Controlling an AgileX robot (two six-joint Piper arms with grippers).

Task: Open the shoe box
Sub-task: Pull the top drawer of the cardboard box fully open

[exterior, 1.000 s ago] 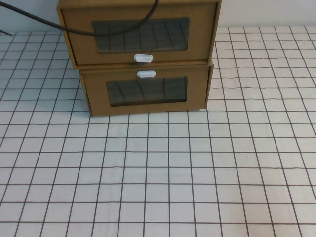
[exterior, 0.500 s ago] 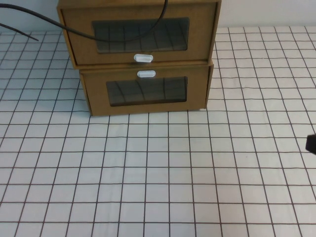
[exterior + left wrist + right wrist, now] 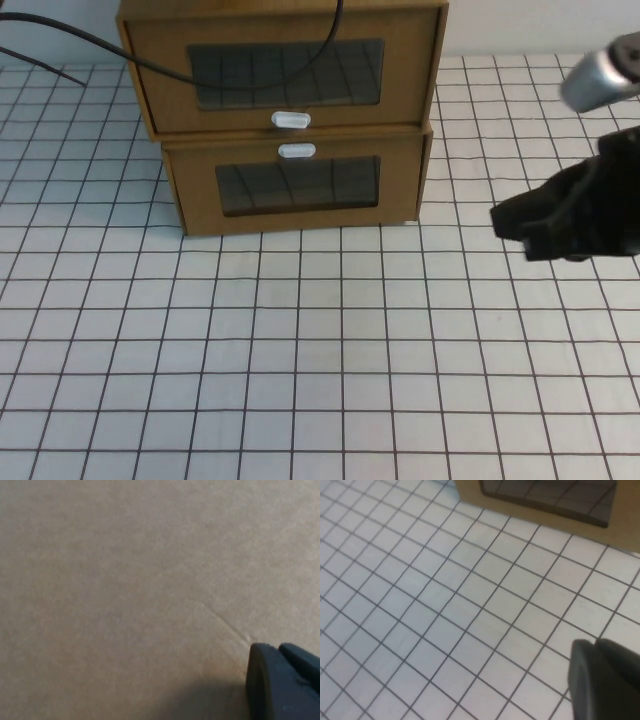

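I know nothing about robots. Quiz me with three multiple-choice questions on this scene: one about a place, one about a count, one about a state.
1. Where is the right gripper? A) to the right of the two stacked brown cardboard shoe boxes B) inside one C) on top
2. How many white oval handles show? A) one B) two C) four
3. The boxes are: A) both closed B) both open C) lidless
Answers: A, it hangs shut over the white gridded table; B, one per front; A, both fronts sit flush. The left gripper sits close over plain cardboard.
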